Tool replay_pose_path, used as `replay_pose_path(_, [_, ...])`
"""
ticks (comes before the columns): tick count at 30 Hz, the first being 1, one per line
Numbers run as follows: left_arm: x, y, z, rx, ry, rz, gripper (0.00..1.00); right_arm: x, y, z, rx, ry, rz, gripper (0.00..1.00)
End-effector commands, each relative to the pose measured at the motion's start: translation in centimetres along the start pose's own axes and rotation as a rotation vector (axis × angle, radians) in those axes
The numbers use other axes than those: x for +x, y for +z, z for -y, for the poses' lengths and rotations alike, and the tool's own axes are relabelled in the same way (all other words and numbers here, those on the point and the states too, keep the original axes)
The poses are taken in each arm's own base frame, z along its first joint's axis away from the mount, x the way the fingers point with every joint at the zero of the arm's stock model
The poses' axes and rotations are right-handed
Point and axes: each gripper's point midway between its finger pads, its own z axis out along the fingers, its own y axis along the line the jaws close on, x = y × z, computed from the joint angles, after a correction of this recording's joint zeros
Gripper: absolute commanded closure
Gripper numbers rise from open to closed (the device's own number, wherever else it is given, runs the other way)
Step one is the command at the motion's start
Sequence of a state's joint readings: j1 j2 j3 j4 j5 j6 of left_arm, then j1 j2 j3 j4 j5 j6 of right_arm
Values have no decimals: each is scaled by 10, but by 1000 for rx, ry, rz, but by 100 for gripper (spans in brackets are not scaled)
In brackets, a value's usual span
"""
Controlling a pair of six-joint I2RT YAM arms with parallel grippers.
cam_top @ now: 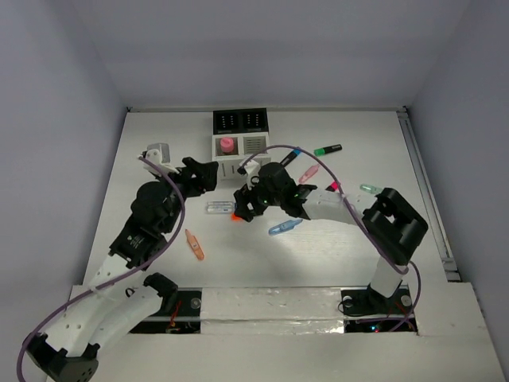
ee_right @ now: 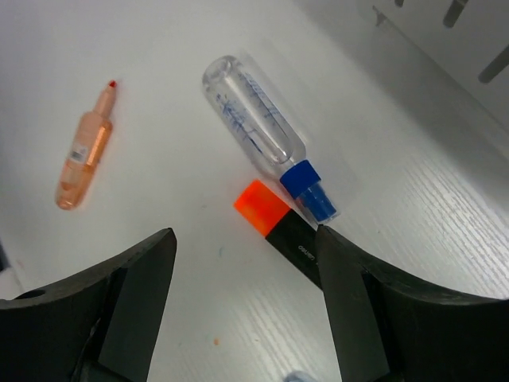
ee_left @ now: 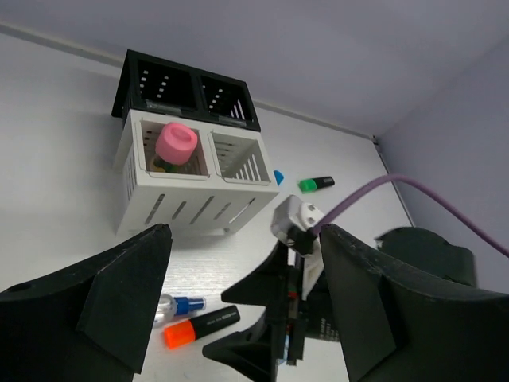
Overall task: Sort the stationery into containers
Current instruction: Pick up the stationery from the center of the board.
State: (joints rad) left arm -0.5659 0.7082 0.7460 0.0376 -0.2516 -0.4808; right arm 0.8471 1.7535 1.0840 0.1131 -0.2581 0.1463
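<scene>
The overhead view alone takes in the whole bench. The block of cups stands at the far side, two black behind and two white in front. Loose stationery lies to its right and in front: a green-capped highlighter, a pink pen, a blue pen and an orange pen.

The left wrist camera looks into the block from high up. A pink-capped item stands in the left white cup, and the right white cup looks bare as far as can be seen. The black cups' insides are too dark to read.

The left tool is spread wide and grasps nothing. It hangs in front of the white cups, its fingers clear of them.

The right wrist camera gives the close detail. The right tool is also released, jaws apart, low over the bench. An orange-capped highlighter lies flat between them. Beside it lies a clear pen with a blue end. The highlighter's black body runs under the edge of one finger. Whether the two touch cannot be told. Its far end is hidden there.

In the overhead view this tool covers most of that highlighter, leaving only the orange cap visible. The same orange pen lies well apart to the side.
</scene>
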Motion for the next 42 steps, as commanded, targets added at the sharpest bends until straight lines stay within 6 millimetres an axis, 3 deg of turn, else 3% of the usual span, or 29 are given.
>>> replay_pose_path(1, [14,-8,-3,2,-1,-73,27,5,6,7,3,-174,-51,23])
replay_pose_path(5, [32,-14,-1,53,-14,-114,28,-6,15,10,6,-224,-39,20])
replay_pose_path(8, [37,-17,-2,64,-19,-126,28,13,29,21,21,-238,-129,18])
replay_pose_path(9, [38,-17,-2,63,-19,-125,28,8,34,22,25,-246,-125,18])
replay_pose_path(12, [39,-20,-2,70,-25,-127,29,22,52,34,47,-257,-162,18])
replay_pose_path(17, [45,-21,-4,70,-29,-147,29,14,74,46,85,-282,-122,18])
replay_pose_path(22, [49,-23,-7,62,-37,-151,30,11,82,46,71,-304,-97,21])
replay_pose_path(30, [62,-25,-22,15,-70,-151,37,21,81,48,71,-309,-111,51])
replay_pose_path(32, [66,-25,-25,7,-81,-155,38,12,76,47,77,-322,-85,63])
replay_pose_path(42, [87,-23,-38,-26,-91,-182,39,-16,57,33,54,-352,-42,84])
